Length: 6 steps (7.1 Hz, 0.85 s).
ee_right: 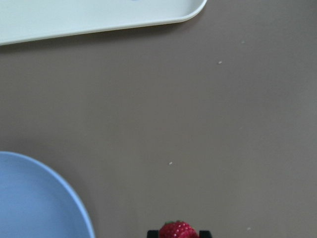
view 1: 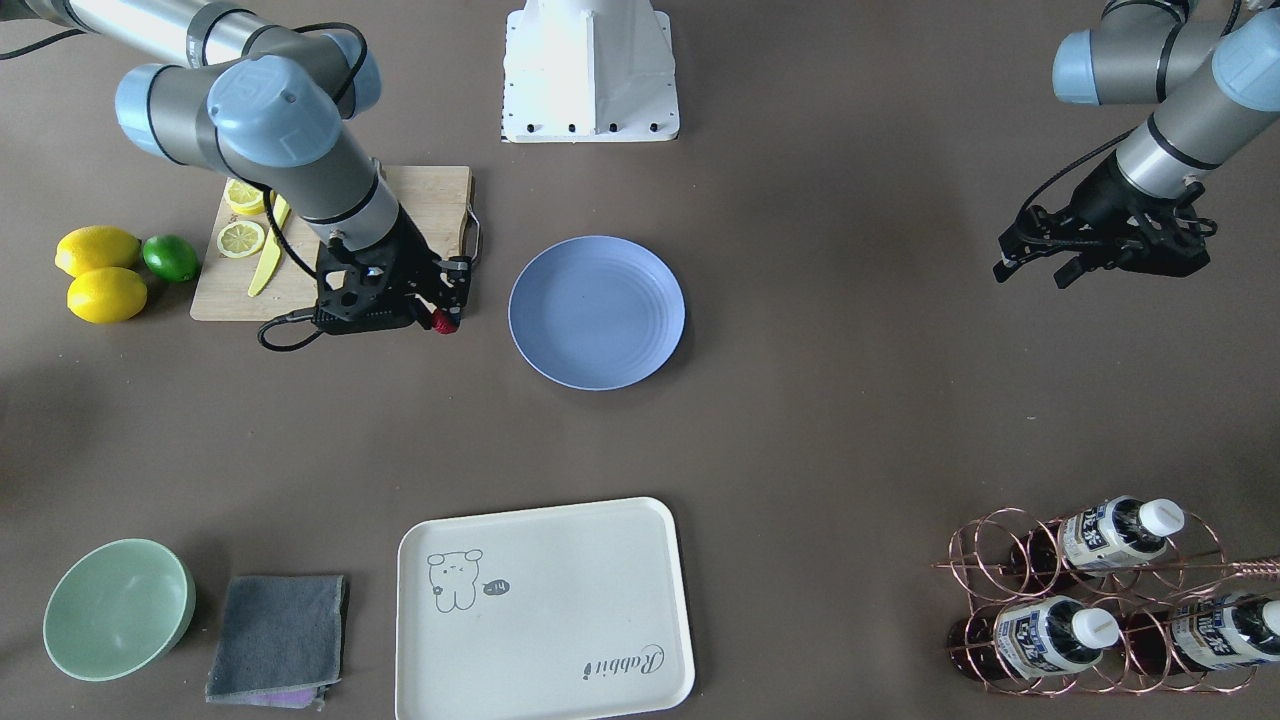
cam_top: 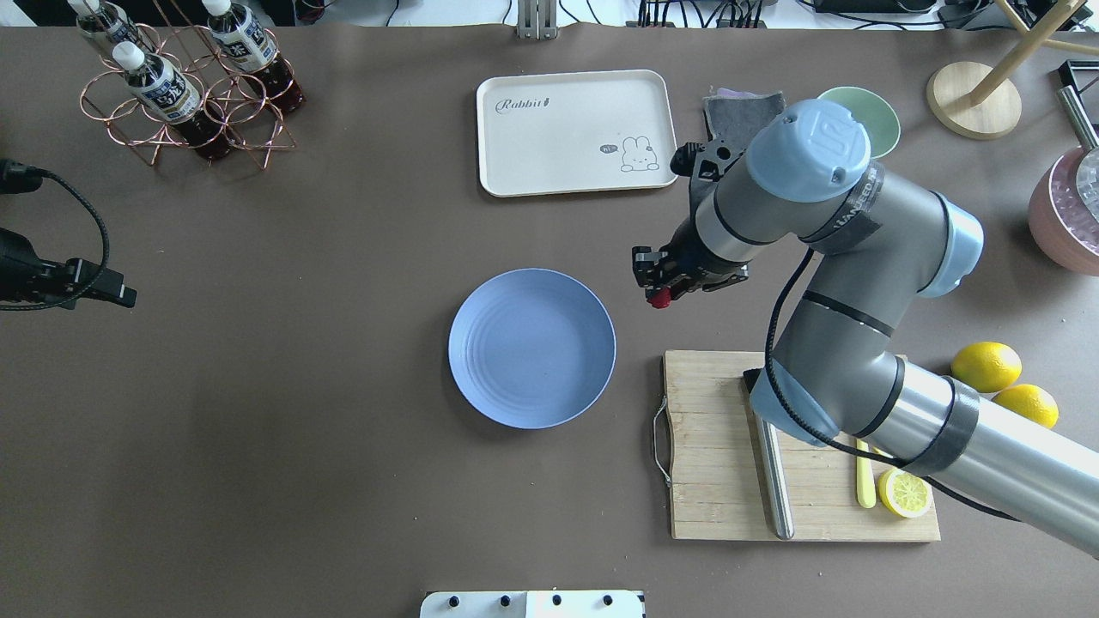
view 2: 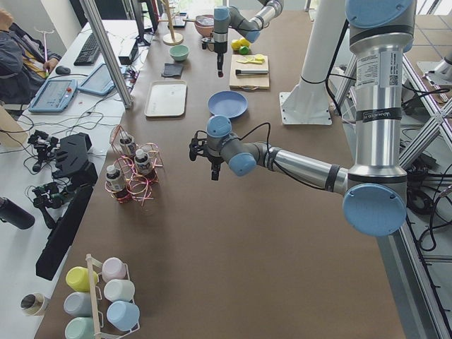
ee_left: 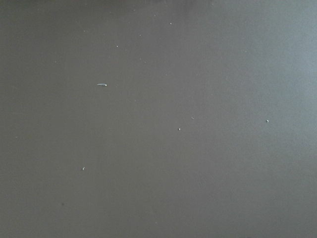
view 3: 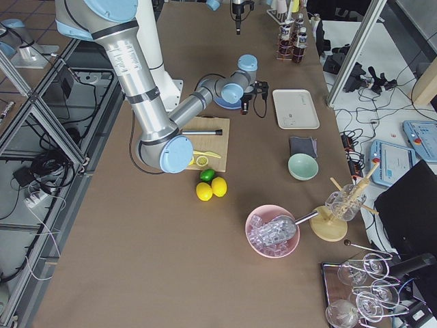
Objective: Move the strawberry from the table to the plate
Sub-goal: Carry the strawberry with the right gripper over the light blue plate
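Right tool point(cam_top: 659, 296) grips strawberry point(ee_right: 178, 231), green cap toward tray point(ee_right: 99, 20).

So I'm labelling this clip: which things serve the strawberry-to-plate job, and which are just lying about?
In play: strawberry, right gripper holding it, plate, table.
Lying about: cutting board, lemons, lime, cream tray, green bowl, grey cloth, bottles, idle left gripper.

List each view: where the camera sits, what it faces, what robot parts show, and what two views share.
Front-facing: across the table, facing the robot; right arm, left arm, base.
Overhead: behind the robot, looking down; right arm.
Exterior left: table's left end; left arm near.
Exterior right: right end; right arm near.
Left wrist: bare table.
Right wrist: strawberry, plate rim, tray.
Overhead and right wrist share strawberry and plate.
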### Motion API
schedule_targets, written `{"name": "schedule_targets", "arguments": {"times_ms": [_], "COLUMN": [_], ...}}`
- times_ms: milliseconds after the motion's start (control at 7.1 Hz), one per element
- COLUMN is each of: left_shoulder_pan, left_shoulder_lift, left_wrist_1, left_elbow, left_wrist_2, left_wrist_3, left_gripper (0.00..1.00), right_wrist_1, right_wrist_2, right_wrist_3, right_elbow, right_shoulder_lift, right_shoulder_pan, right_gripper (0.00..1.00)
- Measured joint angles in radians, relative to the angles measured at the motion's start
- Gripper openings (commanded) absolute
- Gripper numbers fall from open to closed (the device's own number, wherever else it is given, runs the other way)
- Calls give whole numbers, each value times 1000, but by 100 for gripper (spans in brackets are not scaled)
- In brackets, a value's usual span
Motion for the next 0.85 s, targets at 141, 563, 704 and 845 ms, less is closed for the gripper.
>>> {"name": "schedule_targets", "arguments": {"times_ms": [141, 563, 704, 845], "left_shoulder_pan": [-26, -88, -104, -112], "left_shoulder_lift": [8, 45, 66, 76], "left_wrist_1": [1, 1, 0, -1], "left_elbow": [11, 10, -2, -11], "left_wrist_2": [-4, -38, -43, -45], "left_wrist_3": [33, 90, 95, 96], "left_gripper": [88, 89, 89, 89], "right_wrist_1": [-46, -67, -61, -39], "right_wrist_2": [-63, -174, -189, -207], "right_wrist_3": [54, 97, 104, 118], "right_elbow": [12, -50, -106, -162], "right_shoulder_lift": [48, 126, 168, 204], "right_shoulder_pan": [-74, -194, -204, -212], "right_gripper": [0, 0, 0, 0]}}
